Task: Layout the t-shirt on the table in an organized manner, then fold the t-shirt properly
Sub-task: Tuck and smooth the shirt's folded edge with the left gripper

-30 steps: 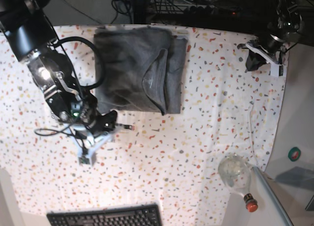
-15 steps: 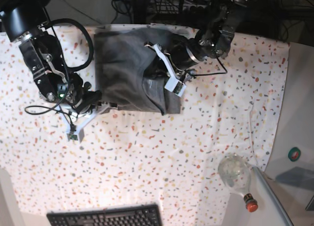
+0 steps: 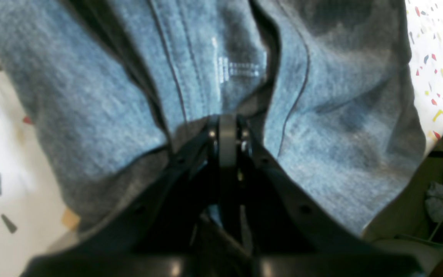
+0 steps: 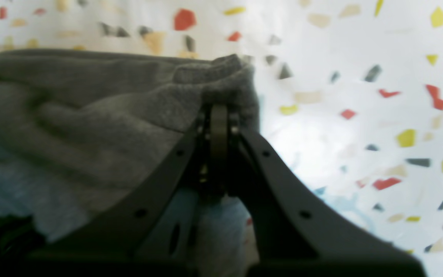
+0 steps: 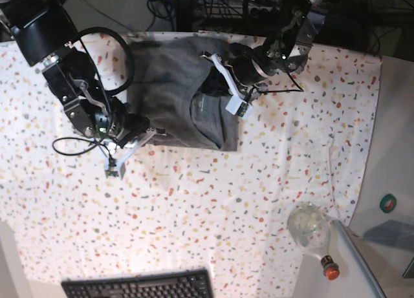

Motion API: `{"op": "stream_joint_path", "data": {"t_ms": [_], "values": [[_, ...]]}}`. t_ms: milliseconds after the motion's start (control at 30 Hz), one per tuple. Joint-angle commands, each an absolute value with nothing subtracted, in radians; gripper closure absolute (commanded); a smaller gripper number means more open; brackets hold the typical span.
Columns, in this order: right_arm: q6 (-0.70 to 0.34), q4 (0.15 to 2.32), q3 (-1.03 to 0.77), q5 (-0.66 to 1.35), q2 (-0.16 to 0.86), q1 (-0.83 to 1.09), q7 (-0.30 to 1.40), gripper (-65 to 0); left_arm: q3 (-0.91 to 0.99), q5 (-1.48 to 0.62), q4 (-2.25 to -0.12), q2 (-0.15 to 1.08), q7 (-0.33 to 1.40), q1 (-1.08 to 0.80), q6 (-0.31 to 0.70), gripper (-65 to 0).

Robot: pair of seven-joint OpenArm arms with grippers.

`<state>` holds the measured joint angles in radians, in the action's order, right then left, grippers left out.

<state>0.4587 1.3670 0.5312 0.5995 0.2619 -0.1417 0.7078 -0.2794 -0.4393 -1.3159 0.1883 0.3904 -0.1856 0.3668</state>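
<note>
Since 1 second ago the left claw (image 5: 217, 75) has come in from the bench's (image 5: 259, 181) far corner onto the t-shirt (image 5: 165, 91), and the right claw (image 5: 150, 131) has moved up to the shirt's near hem. Both claws are pressed together, the left just pressing on the grey fabric near the collar, the right pinching it at a hem corner (image 4: 221, 73). A pale printed neck label (image 3: 238, 69) sits just beyond the left claw; its writing is too blurred to read. 1 t-shirt lies folded on the speckled bench, with 1 bottle (image 5: 314, 233) and 1 keyboard (image 5: 139, 285) well apart from it.
</note>
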Motion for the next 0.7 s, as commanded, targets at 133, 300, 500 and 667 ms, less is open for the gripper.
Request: {"op": "stream_joint_path", "data": {"t_ms": [133,300,500,667], "values": [[0.464,1.251,0.521,0.590,0.272,-0.170,0.636,0.0,-0.277,-0.444,-1.256,0.188,0.380,-0.185,0.371,0.0],[0.469,1.267,0.476,0.591,0.274,-0.150,0.607,0.0,-0.275,-0.444,-1.260,0.188,0.380,-0.196,0.371,0.0],[0.469,1.489,0.392,0.591,0.275,-0.065,0.608,0.0,-0.274,-0.452,-1.346,0.189,0.383,-0.205,0.371,0.0],[0.469,1.636,0.312,0.590,0.275,0.019,0.608,0.0,-0.166,-0.455,-1.534,0.188,0.387,-0.255,0.374,0.0]]}}
